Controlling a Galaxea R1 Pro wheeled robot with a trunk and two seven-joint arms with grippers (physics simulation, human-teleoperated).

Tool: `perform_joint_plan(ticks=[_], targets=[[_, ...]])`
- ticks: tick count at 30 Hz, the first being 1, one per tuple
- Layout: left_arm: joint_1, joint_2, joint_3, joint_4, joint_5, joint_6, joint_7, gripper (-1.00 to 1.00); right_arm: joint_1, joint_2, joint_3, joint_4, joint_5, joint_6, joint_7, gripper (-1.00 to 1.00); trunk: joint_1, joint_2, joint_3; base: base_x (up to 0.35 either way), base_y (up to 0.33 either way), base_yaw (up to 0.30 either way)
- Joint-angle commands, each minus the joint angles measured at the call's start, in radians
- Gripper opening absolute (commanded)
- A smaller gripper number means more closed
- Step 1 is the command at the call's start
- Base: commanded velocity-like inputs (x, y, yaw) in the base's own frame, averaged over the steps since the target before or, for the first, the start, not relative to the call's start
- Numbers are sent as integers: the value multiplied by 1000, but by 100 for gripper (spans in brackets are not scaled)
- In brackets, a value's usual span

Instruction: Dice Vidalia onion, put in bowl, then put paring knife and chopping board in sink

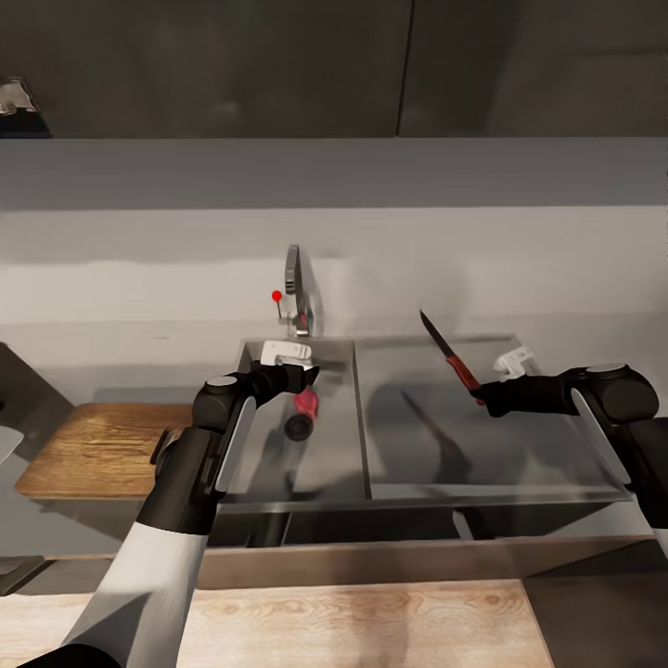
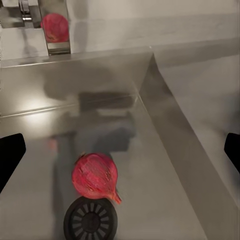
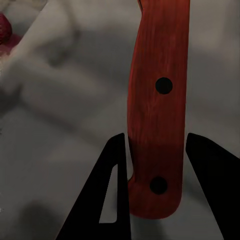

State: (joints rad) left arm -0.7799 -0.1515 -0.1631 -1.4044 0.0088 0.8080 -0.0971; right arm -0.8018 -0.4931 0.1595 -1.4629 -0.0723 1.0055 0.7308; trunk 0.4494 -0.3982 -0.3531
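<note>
Chopping board (image 1: 97, 447) sits on the worktop (image 1: 56, 353), left of the sink (image 1: 334, 473). Left tool (image 1: 301, 376) hangs over the basin, fingers wide apart, nothing held. Vidalia onion (image 2: 95, 176) lies on the sink floor touching the drain (image 2: 91, 220). Round, smooth, firm, likely to roll: grip across the widest part. Right tool (image 1: 484, 397) clamped on the paring knife (image 1: 450, 357) handle, blade angled up over the drainboard (image 1: 520, 464).

Right gripper (image 3: 155, 185) has its two black fingers (image 3: 112, 195) clamped on either side of the paring knife (image 3: 157, 107), down near the butt of the red-orange handle. Two dark rivets show on the handle. Behind it is blurry grey steel, and a bit of the pinkish-red Vidalia onion (image 3: 4, 27) peeks in at the edge.
</note>
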Motion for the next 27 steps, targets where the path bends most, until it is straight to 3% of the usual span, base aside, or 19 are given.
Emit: perform_joint_plan(ticks=[1,19,27], targets=[[-1,0,1,-1,0,5,-3,100,-1,-1,1,0,-7,7,-4,-100,1,-2,0,0,0,0],[-1,0,0,3,0,7,-4,100,0,-1,-3,0,-6,8,-4,-100,1,-2,26,1,11,0],[-1,-1,0,70,0,-16,-3,100,0,-1,-5,0,-6,8,-4,-100,1,-2,28,25,8,0]])
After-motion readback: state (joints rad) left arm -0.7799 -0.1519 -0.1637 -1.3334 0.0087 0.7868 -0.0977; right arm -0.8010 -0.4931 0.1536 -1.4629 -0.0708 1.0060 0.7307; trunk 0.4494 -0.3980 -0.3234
